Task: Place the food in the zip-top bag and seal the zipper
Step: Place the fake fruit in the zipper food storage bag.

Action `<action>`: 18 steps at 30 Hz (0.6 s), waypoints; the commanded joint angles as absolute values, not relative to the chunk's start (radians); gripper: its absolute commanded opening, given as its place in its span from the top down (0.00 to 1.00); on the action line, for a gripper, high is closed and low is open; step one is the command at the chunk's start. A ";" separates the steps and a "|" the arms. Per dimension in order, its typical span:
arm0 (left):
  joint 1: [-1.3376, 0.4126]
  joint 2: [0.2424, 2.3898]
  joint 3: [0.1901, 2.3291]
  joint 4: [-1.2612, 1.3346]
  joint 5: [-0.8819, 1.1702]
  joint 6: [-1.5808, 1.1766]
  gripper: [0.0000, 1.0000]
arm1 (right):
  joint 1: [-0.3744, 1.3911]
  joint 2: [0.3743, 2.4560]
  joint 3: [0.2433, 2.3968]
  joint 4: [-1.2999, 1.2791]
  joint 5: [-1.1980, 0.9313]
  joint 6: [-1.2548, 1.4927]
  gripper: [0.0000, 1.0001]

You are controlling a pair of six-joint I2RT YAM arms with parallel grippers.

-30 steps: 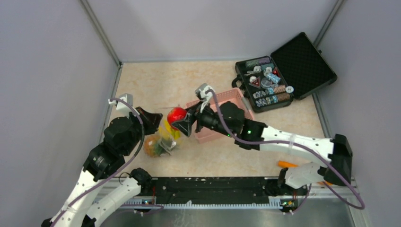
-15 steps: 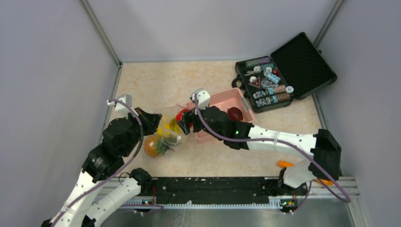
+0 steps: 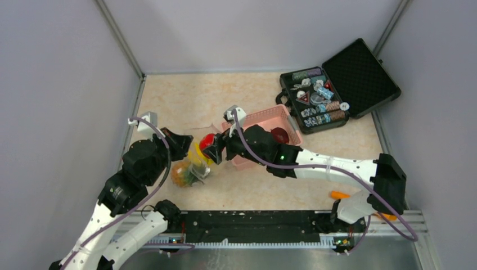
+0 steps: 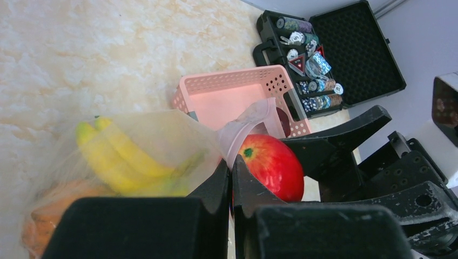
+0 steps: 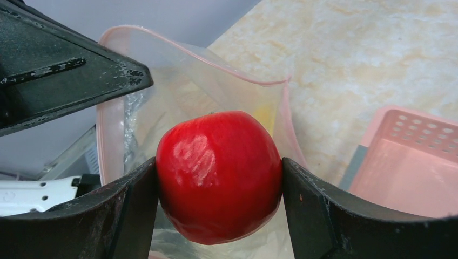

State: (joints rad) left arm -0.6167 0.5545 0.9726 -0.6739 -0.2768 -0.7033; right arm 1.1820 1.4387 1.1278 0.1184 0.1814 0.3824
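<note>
Apple (image 5: 219, 172), red and round, sits clamped in the right gripper (image 3: 216, 147) at the mouth of the zip-top bag (image 4: 156, 140), just to its left; the left gripper (image 4: 231, 181) pinches the bag's rim.

The table (image 3: 185, 95) has a cream, marbled top that runs on beyond the fingers (image 3: 220, 152) to a plain pale grey back wall (image 3: 253, 34); a left wall (image 3: 56, 112) and a right wall (image 3: 444, 112) of the same colour close it in to either side of them, and thin metal posts (image 3: 121, 39) slant up at the two far corners. On the near side of the fingers a black rail (image 3: 253, 222) runs along the table's edge, with a dull metal sheet (image 3: 270, 259) below it. The light is soft and even, leaving only faint shadows on the top.
</note>
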 commanded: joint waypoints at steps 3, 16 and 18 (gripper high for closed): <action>-0.618 0.549 1.019 -0.609 -0.266 -0.688 1.00 | 1.191 1.516 1.219 0.181 0.088 0.421 0.43; -0.617 0.539 1.010 -0.620 -0.259 -0.697 1.00 | 1.191 1.631 1.317 0.166 0.055 0.441 0.38; -0.618 0.537 1.008 -0.619 -0.259 -0.697 1.00 | 1.192 1.638 1.312 0.185 0.045 0.471 0.36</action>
State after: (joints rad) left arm -0.6167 0.5522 0.9745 -0.6769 -0.2695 -0.7036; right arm 1.1820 1.6222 1.2575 0.1287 0.0776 0.4271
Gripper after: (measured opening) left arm 0.002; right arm 0.730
